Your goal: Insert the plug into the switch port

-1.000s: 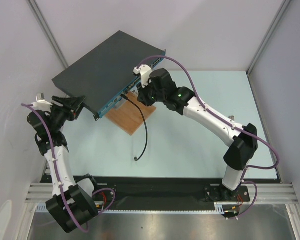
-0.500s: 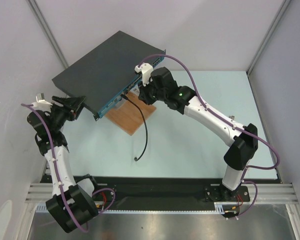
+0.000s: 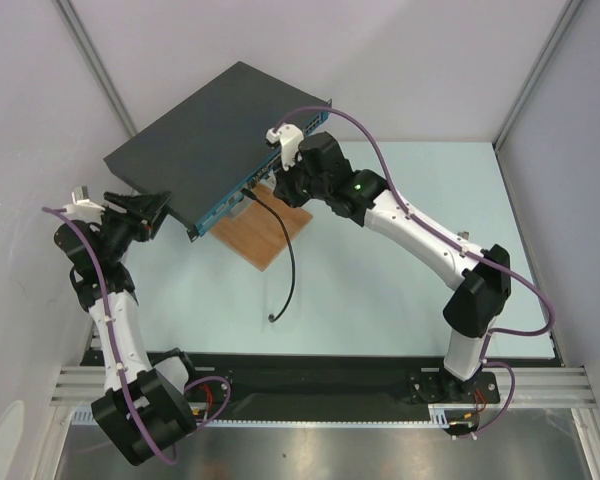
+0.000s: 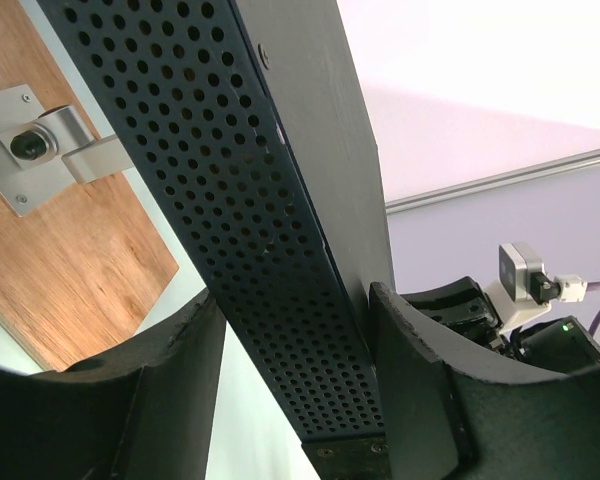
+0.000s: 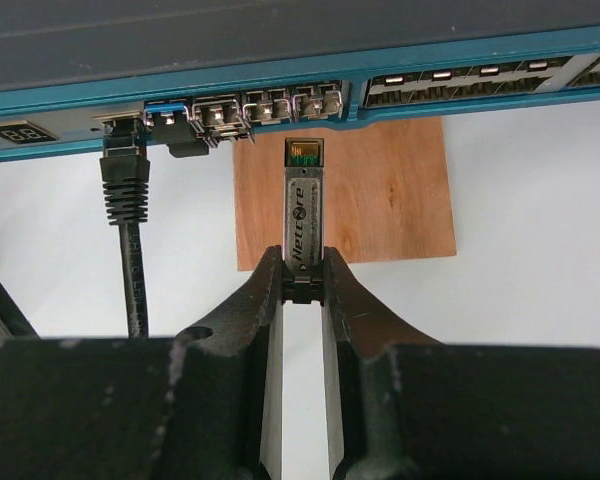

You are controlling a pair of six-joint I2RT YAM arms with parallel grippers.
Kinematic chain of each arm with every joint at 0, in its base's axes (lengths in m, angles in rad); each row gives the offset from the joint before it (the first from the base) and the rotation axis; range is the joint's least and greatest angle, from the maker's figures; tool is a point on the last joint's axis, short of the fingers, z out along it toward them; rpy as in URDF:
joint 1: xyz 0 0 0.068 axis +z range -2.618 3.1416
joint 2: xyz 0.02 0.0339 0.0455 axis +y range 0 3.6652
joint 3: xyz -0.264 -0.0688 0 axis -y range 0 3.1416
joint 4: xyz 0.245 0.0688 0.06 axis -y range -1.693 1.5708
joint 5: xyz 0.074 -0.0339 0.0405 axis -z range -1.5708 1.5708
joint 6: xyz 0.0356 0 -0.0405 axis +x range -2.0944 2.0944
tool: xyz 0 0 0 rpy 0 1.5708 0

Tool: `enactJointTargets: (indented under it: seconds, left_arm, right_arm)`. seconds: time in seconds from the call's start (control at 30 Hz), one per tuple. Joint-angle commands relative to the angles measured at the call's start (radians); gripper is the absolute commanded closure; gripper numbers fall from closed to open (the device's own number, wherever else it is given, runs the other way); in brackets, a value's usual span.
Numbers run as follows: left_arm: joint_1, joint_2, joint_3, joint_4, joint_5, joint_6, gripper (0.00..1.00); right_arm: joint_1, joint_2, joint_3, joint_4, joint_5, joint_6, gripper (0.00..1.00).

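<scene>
The switch (image 3: 220, 130) is a dark grey flat box with a teal front face (image 5: 380, 60) that carries a row of small sockets. My left gripper (image 3: 150, 208) is shut on its left corner, and the perforated side (image 4: 250, 230) runs between the fingers (image 4: 410, 380). My right gripper (image 5: 303, 270) is shut on the plug (image 5: 304, 210), a slim silver module with a green tip. The tip points at the sockets and sits a short gap in front of one of them (image 5: 317, 103). In the top view the right gripper (image 3: 280, 180) is at the middle of the switch's front.
A black cable (image 5: 125, 190) is plugged into a socket left of the plug and trails over the table (image 3: 290, 260). A brown wooden board (image 3: 265, 232) lies under the switch's front edge. White walls stand close on the left and behind.
My right arm has crept a little with the plug. The left arm and the switch have not moved.
</scene>
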Motion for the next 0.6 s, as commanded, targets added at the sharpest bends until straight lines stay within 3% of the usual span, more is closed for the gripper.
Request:
enactJointTargets:
  seconds: [0.0,0.57]
  left_arm:
    - [-0.023,-0.003,0.019,0.119,-0.007,0.015,1.0]
    - [-0.023,-0.012,0.004,0.121,-0.008,0.015,1.0]
  right_arm:
    - [0.004,0.006,0.053,0.013,-0.009,0.015,1.0]
    - [0.017,0.022,0.083,0.007,-0.027,0.016,1.0]
